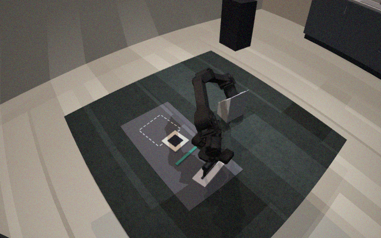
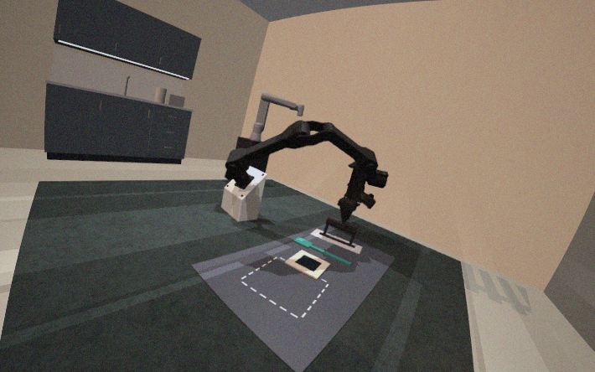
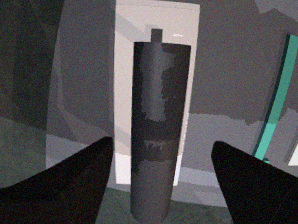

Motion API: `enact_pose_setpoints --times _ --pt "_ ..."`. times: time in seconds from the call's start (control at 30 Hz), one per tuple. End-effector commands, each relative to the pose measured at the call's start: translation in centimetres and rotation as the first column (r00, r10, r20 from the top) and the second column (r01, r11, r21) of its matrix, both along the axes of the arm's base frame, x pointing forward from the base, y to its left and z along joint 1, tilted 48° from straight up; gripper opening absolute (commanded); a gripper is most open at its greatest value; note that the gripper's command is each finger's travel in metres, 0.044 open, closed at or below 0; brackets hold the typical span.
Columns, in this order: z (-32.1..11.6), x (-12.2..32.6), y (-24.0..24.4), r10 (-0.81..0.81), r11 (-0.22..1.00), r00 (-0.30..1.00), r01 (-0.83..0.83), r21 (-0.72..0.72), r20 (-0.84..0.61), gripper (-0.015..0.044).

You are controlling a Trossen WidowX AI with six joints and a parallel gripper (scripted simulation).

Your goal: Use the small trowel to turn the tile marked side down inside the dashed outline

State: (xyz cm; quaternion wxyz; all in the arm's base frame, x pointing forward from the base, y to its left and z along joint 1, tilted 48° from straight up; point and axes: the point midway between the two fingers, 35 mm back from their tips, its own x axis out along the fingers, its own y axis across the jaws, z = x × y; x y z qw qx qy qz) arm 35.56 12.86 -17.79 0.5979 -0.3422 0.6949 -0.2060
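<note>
The trowel, a pale flat blade (image 1: 207, 178) (image 2: 356, 248) (image 3: 125, 75) with a raised black bar handle (image 3: 160, 90), lies on the mat (image 1: 157, 160) (image 2: 342, 307). My gripper (image 2: 345, 219) (image 3: 164, 147) points down over the handle. Its fingers are open, one on each side of the handle in the wrist view, and hold nothing. The tile (image 1: 175, 140) (image 2: 307, 263) lies flat with its dark square mark up, at the edge of the dashed outline (image 1: 160, 115) (image 2: 302, 317), overlapping one corner area. Exact finger height beside the handle is hard to tell.
A teal spatula-like tool (image 1: 183, 157) (image 2: 335, 257) (image 3: 281, 90) lies on the mat between the trowel and the tile. My arm's pale base block (image 2: 240, 205) stands beyond the mat. A grey arm (image 2: 263, 114) on a dark pedestal (image 1: 237, 25) is farther back.
</note>
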Motion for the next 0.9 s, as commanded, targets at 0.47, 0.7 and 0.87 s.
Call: enact_pose_setpoints --times 0.47,0.7,0.87 --pt "-1.7 -0.3 -2.0 0.004 1.0 1.0 -0.004 -0.007 -0.005 0.0217" --pt "-1.7 -0.3 -2.0 0.004 1.0 1.0 -0.004 -0.007 -0.005 0.0151" --pt "-1.7 -0.3 -2.0 0.004 1.0 1.0 -0.004 -0.007 -0.005 0.013"
